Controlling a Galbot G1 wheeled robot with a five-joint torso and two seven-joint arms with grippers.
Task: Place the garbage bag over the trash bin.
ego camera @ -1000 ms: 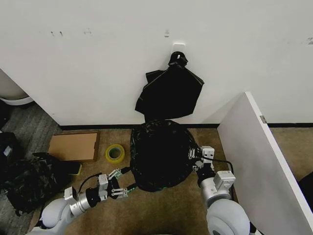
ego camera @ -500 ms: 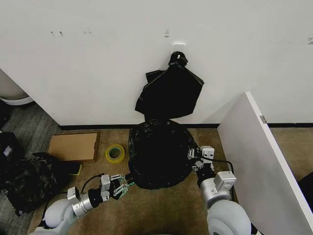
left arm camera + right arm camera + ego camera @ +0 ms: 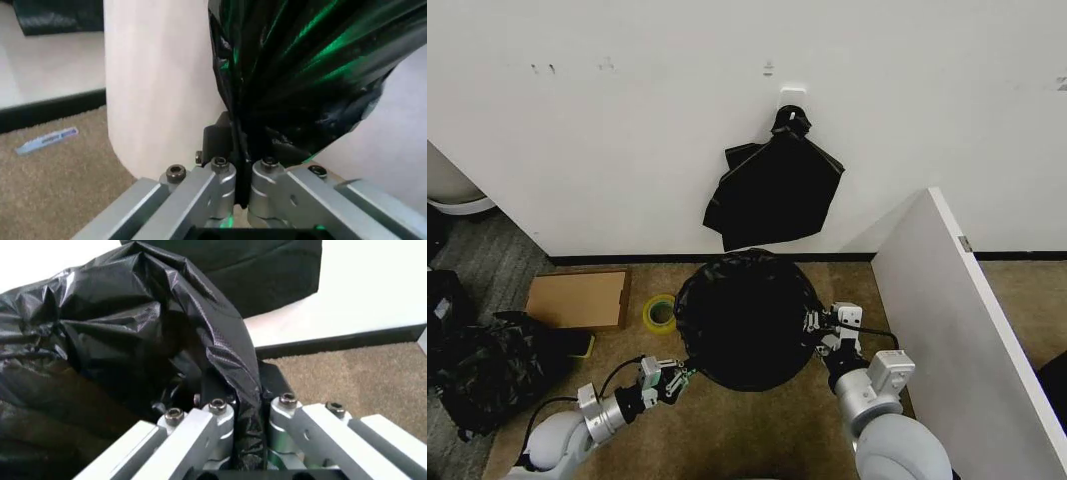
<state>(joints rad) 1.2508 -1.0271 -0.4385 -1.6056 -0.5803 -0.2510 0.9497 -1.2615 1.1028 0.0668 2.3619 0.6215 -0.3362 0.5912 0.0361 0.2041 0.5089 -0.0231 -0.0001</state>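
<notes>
both claws, left claw [image 3: 673, 378] and right claw [image 3: 817, 330], pinch the garbage bag [image 3: 745, 318] covering the trash bin [image 3: 160, 100]; tape roll [image 3: 660, 312] at nine o'clock, partition [image 3: 947, 320] at three.

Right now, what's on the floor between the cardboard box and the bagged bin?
A yellow tape roll lies on the carpet between the cardboard box and the garbage bag draped over the trash bin, seen in the head view.

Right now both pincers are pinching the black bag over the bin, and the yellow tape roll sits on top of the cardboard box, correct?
Not quite. The head view shows the tape roll on the carpet beside the cardboard box, not on it. The rest holds: the left pincer and the right pincer are each shut on the garbage bag stretched over the trash bin.
</notes>
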